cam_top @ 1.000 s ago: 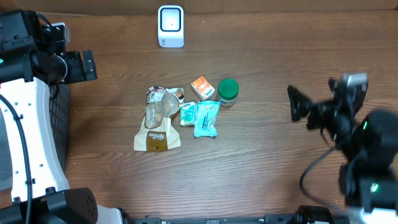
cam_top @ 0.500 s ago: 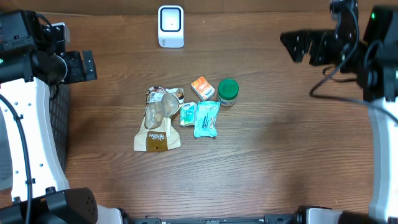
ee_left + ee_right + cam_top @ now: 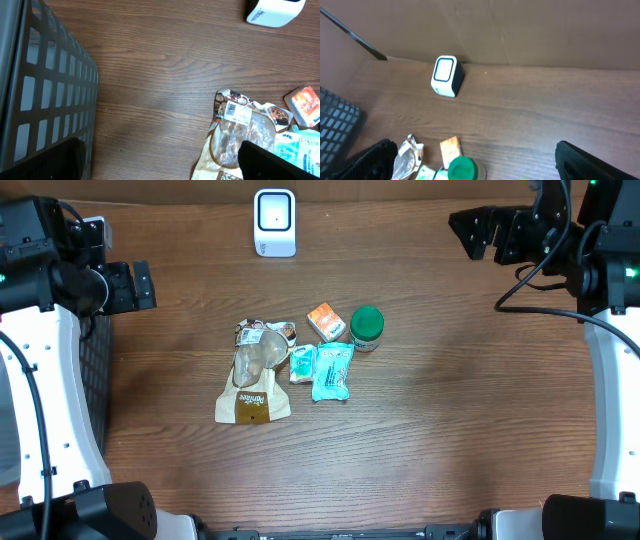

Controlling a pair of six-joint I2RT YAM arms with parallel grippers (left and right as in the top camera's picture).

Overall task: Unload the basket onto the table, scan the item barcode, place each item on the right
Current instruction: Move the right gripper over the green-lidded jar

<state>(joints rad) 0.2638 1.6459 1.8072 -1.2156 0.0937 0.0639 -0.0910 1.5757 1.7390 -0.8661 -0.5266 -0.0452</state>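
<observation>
Several small items lie in a cluster mid-table: a tan clear-window pouch (image 3: pixel 253 375), an orange packet (image 3: pixel 325 321), a green-lidded jar (image 3: pixel 366 327) and two teal packets (image 3: pixel 332 370). The pouch (image 3: pixel 240 135) carries a white barcode sticker (image 3: pixel 237 113) near its top. A white scanner (image 3: pixel 274 222) stands at the far edge. My left gripper (image 3: pixel 140 285) hovers open at the far left, well clear of the cluster. At the far right my right gripper (image 3: pixel 480 235) is open and empty, looking down at the scanner (image 3: pixel 446 76) and the jar (image 3: pixel 465 169).
A dark grid-walled basket (image 3: pixel 45 95) stands along the left edge beside the left arm, and shows as (image 3: pixel 100 380) from above. Bare wooden table (image 3: pixel 450 410) surrounds the cluster. A brown wall (image 3: pixel 520 30) rises behind the scanner.
The right arm swung from the near right side of the table up to the far right corner, its gripper staying open. The left arm and all the items have not moved.
</observation>
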